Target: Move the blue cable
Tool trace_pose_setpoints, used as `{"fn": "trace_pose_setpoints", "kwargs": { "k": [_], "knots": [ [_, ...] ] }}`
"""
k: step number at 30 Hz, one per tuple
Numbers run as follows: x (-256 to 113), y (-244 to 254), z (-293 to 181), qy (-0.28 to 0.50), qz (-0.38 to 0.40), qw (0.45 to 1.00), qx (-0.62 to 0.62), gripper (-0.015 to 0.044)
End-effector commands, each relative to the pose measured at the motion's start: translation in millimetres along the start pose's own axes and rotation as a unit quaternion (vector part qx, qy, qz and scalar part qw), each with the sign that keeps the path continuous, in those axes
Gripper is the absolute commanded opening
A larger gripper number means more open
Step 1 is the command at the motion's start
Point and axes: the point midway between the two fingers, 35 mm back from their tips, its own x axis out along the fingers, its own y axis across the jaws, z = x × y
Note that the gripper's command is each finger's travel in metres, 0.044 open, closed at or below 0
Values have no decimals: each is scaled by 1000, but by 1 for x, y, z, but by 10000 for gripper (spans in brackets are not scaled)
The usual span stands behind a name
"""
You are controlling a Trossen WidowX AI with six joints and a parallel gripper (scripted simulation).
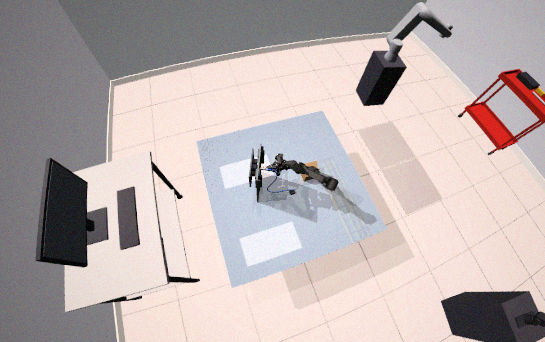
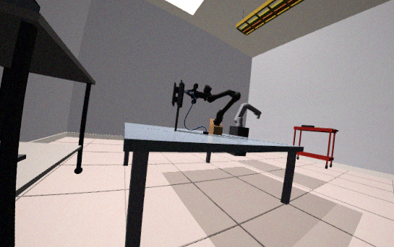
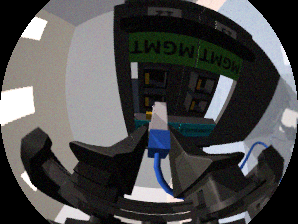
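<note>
While the black six-jointed arm [image 1: 295, 167] [image 2: 226, 93] is reaching over the pale blue desk [image 1: 268, 250] [image 2: 208, 142] from its orange-brown block [image 1: 311, 171] [image 2: 215, 128], its dark claw [image 1: 271, 168] [image 2: 190, 92] [image 3: 157, 127] is gripping the plug with the blue body and pale tip [image 3: 159, 142] between both fingers. The plug is pointing at the upright black server panel [image 1: 257, 167] [image 2: 178, 94] [image 3: 240, 100], its tip overlapping the lower left port in the wrist view; whether it is seated, I cannot tell. The thin blue cable [image 1: 271, 188] [image 2: 185, 120] [image 3: 159, 172] is drooping from the plug towards a small dark block [image 1: 292, 192] [image 2: 205, 133] on the desk.
</note>
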Motion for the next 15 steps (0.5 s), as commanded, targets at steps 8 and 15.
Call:
{"fn": "trace_pose_setpoints", "kwargs": {
  "k": [8, 15],
  "knots": [
    [-6, 0, -1, 1, 0, 1000, -2, 0],
    [-9, 0, -1, 1, 0, 1000, -2, 0]
  ]
}}
